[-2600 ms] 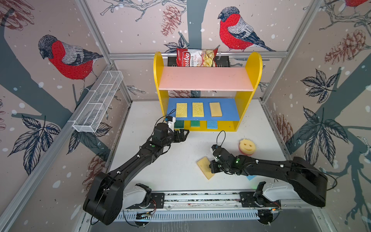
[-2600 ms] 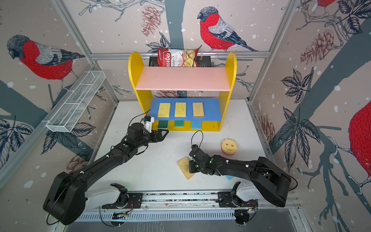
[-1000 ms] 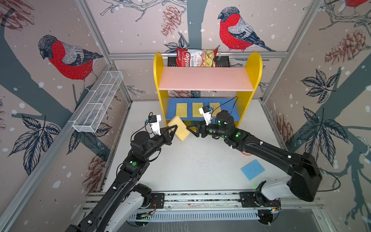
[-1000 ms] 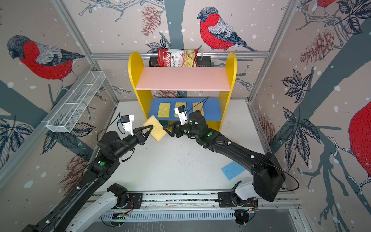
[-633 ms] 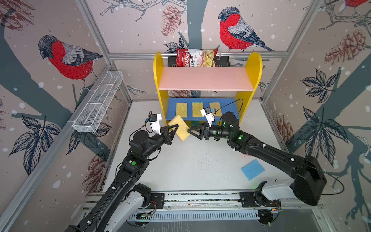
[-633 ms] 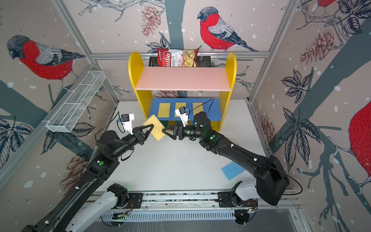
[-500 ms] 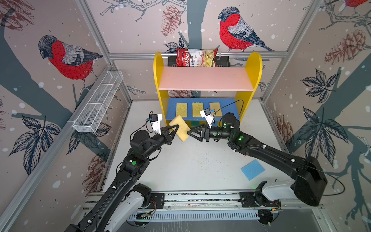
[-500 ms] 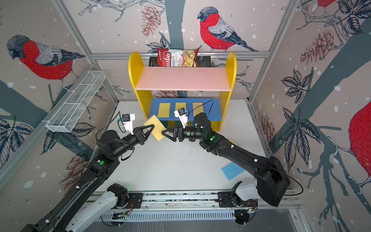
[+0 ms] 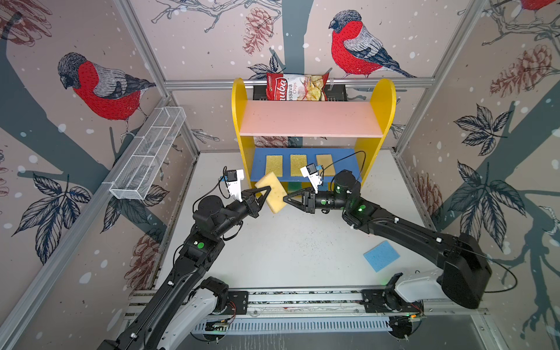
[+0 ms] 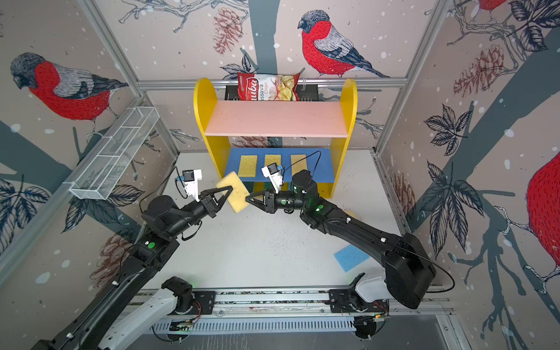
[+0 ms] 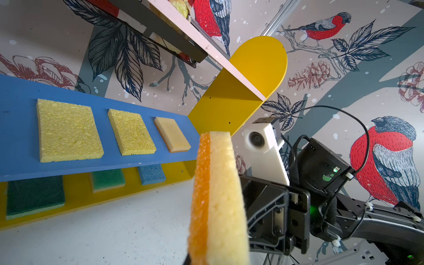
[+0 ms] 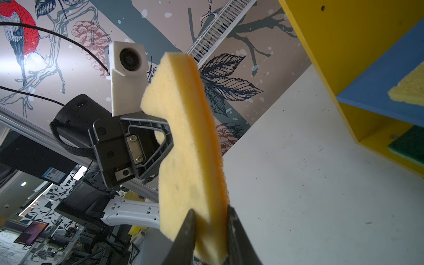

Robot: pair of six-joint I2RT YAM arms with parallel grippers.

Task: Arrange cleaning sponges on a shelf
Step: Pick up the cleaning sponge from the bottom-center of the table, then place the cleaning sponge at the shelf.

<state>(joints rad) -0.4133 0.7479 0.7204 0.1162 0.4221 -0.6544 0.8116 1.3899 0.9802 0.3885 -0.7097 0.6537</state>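
- In front of the shelf [image 9: 309,119], above the white table [image 9: 288,251], both top views show a tan sponge [image 9: 270,191] held up in the air between the two arms.
- The left gripper [image 9: 266,194] is squeezed tight on one side of the tan sponge. The right gripper [image 9: 285,198] has its tips on the other edge.
- Both top views also show three yellow sponges [image 9: 298,165] in a row on the blue board. A blue sponge [image 9: 381,256] lies flat on the table, well apart, near the right arm. A red chip bag [image 9: 295,88] sits behind the pink top board.
- In the left wrist view, the tan sponge [image 11: 218,195] stands on its edge, with a rough orange layer on one face. The right gripper's black body is just behind it, and its tips are hidden. On the yellow bottom board lie two green sponges [image 11: 34,195] and a small blue sponge [image 11: 151,174].
- In the right wrist view, the right gripper's fingers [image 12: 187,231] sit one on each side of the tan sponge's corner and pinch it. One finger [image 12: 169,135] of the left gripper presses on the flat face farther along.
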